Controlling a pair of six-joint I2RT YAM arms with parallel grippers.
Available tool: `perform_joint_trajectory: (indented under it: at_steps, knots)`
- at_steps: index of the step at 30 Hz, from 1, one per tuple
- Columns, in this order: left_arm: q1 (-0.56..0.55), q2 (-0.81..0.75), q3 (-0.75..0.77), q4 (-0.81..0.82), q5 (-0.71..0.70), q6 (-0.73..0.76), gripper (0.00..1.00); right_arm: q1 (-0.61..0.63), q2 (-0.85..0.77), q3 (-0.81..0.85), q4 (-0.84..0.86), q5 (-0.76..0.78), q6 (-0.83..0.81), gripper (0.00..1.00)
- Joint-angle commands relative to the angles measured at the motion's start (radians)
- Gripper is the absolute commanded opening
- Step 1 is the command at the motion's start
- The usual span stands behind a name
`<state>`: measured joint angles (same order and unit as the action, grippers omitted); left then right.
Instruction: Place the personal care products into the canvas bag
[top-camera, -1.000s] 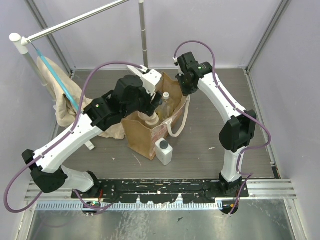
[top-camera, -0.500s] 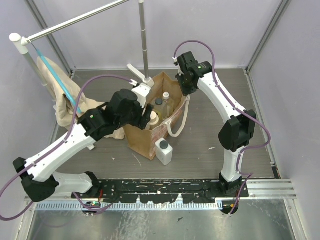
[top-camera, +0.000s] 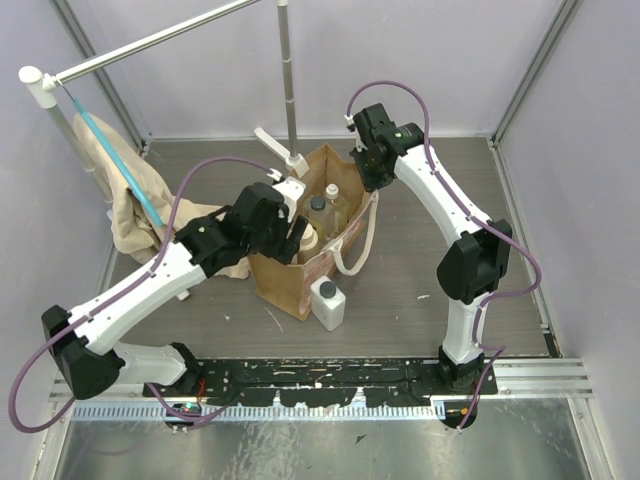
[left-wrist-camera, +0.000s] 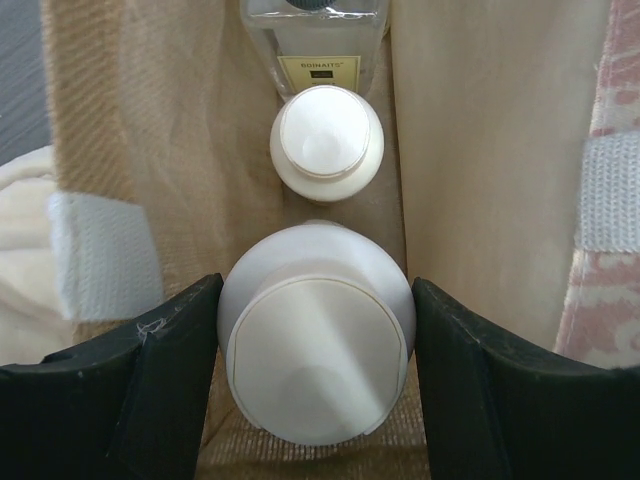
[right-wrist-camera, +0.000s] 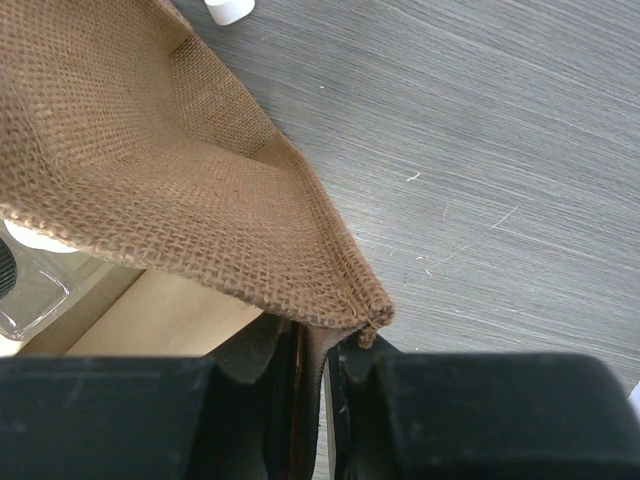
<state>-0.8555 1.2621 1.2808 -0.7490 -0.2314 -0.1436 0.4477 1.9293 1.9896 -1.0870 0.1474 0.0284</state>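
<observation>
The canvas bag (top-camera: 285, 278) stands open in the middle of the table. My left gripper (top-camera: 297, 233) reaches into it from the left. In the left wrist view, the left gripper (left-wrist-camera: 316, 305) is shut on a cream round bottle (left-wrist-camera: 316, 360), which it holds upright above the bag floor. A second cream round bottle (left-wrist-camera: 327, 143) and a clear labelled bottle (left-wrist-camera: 318, 45) stand beyond it in the bag. My right gripper (top-camera: 368, 172) is shut on the bag's far rim corner (right-wrist-camera: 330, 290) and holds it up. The white square dark-capped bottle (top-camera: 327, 303) stands on the table against the bag's near side.
A beige cloth with a blue strap (top-camera: 130, 205) hangs from a rail at the left. A metal pole (top-camera: 288, 90) on a white foot stands just behind the bag. The bag's cream handle (top-camera: 358, 252) loops out to the right. Walls close the table's sides.
My left arm's wrist and gripper have moved toward the front and left over the bag, uncovering the bottles inside. The left gripper is at the cream bottle. The right arm has not moved.
</observation>
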Motion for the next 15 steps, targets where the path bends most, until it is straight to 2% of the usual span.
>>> perform_joint_trajectory:
  at_steps: [1,15]
  knots:
    - [0.029,0.037,0.038,0.097,0.060,0.046,0.00,-0.005,-0.022,0.000,-0.018,-0.001,-0.013,0.19]
    - [0.082,0.096,-0.087,0.103,0.124,0.058,0.00,-0.013,-0.027,0.024,-0.062,-0.009,-0.013,0.20]
